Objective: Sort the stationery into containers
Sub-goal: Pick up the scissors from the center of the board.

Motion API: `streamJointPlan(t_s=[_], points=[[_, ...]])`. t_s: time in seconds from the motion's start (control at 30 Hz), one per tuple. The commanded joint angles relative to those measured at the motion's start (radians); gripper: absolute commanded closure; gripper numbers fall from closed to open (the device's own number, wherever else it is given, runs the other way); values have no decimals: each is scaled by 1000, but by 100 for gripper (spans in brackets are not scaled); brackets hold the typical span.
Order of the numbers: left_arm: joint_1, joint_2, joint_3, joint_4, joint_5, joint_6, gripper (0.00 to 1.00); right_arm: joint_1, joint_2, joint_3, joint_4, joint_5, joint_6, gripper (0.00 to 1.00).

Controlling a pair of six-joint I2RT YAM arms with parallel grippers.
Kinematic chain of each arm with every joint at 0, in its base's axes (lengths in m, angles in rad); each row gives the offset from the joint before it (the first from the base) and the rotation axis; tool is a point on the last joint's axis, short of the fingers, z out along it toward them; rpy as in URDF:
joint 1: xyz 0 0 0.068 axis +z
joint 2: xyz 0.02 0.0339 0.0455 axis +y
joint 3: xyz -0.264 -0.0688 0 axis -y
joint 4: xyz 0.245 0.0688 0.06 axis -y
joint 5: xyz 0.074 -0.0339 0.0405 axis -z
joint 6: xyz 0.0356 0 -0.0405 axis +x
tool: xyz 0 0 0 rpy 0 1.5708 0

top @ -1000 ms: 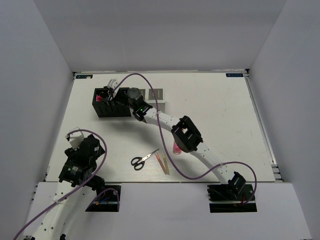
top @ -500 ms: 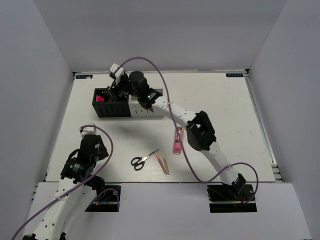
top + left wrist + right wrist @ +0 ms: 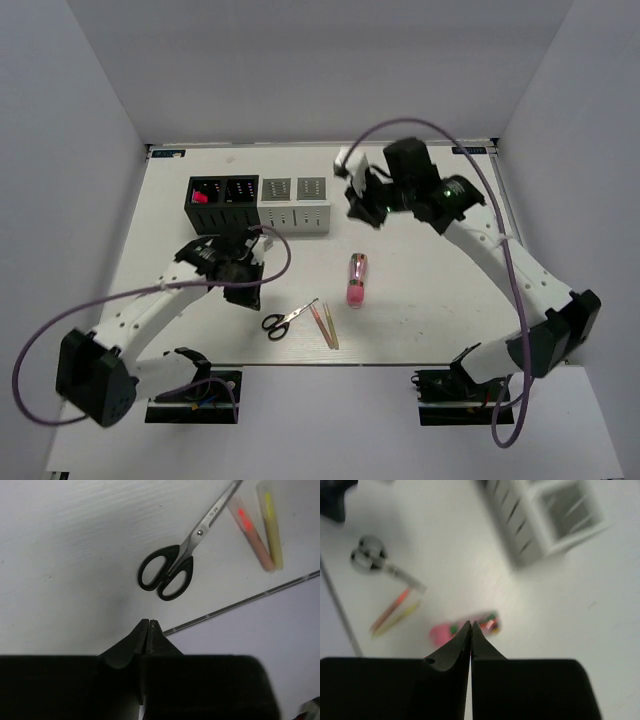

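Done: one pink item (image 3: 199,198) in the black box (image 3: 225,222), left compartment | Remaining: scissors (image 3: 167,572), pink pen (image 3: 355,280), two sticks (image 3: 327,326) loose on desk (image 3: 450,270); grey box (image 3: 295,217) shows nothing inside | Left tool (image 3: 148,625): tips together, empty, near scissors | Right tool (image 3: 471,627): tips together, empty, aloft above the pen | Progress: likely under half

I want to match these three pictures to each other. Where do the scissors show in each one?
Top view: scissors lie low, just left of centre.
Left wrist view: scissors upper middle to right, handles lowest.
Right wrist view: scissors upper left, blurred.
Shared landmark: the two thin sticks beside the blades.
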Motion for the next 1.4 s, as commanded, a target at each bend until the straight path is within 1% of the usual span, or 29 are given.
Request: streamJointPlan(t_s=[0.0,0.03,0.07,0.1,0.13,0.2,0.23,0.37,0.57,0.73,0.93,1.17,1.27,1.37], points=[[-92,128,106,-89,-23,61,79,-19,-123,-257,-191,-87,-20,100],[-115,161,123,-97,-61,77,66,-19,-143,-328,-158,-103,2,100],[-123,175,129,-104,-67,83,55,-28,-201,-382,-147,-107,9,84],[-135,207,129,-116,-75,95,46,-36,-216,-402,-145,-118,19,69],[-139,216,127,-114,-85,101,41,-41,-229,-457,-139,-130,37,63],[-140,237,106,-95,-102,105,40,-54,-290,-503,-83,-143,61,62],[-142,241,98,-84,-107,108,40,-56,-315,-563,-41,-152,93,62],[-145,271,66,-49,-141,111,40,-91,-336,-615,-6,-192,118,69],[-149,365,66,12,-127,109,44,-142,-371,-700,63,-242,147,69],[-160,417,74,58,-139,106,46,-179,-396,-718,73,-274,149,69],[-162,478,77,112,-155,100,53,-213,-428,-735,80,-305,152,69],[-171,492,-1,193,-162,66,56,-239,-445,-740,80,-333,152,69],[-186,506,-32,227,-193,51,60,-251,-448,-743,82,-340,152,69],[-209,523,-57,242,-227,40,69,-265,-453,-746,80,-347,152,69]])
